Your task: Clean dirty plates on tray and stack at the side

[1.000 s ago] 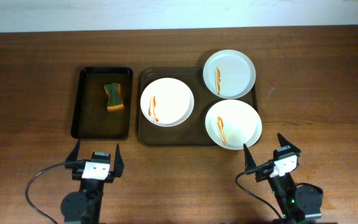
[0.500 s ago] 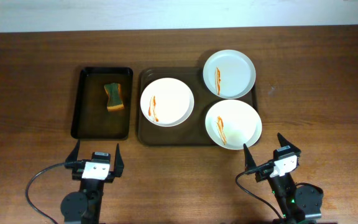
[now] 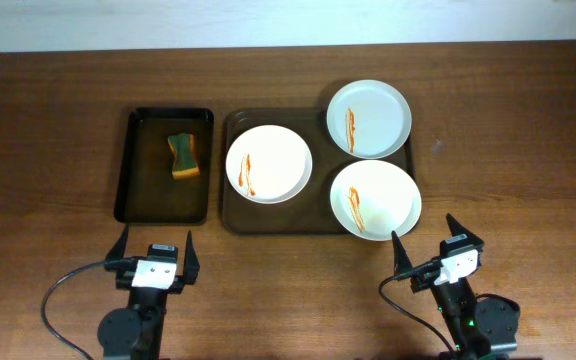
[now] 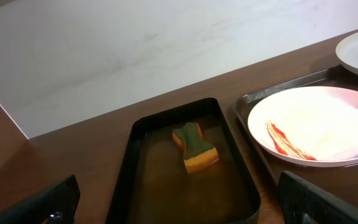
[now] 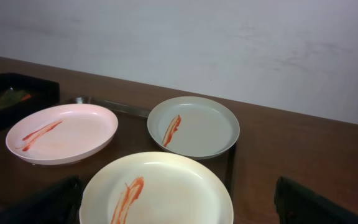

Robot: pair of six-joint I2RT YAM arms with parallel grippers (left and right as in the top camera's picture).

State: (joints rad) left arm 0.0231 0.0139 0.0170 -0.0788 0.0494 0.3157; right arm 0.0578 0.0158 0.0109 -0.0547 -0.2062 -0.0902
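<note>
**Wooden table, nothing in grasp**

Brown wood runs under everything, and the wrist views show a pale wall beyond its far edge. The brown tray lies ahead of the right claw, and ahead and to the right of the left claw. The black tray sits straight ahead of the left claw, just beside the brown one.

Three white plates rest on the brown tray, each with an orange-red smear. The near plate is just ahead of the right claw and laps over the tray's near corner. The far plate is beyond it and laps over the far rim. The left plate is ahead and to the left of the right claw.

A green-and-orange sponge lies in the black tray, ahead of the left claw. Both claws are released, fingers spread wide, holding nothing.
</note>
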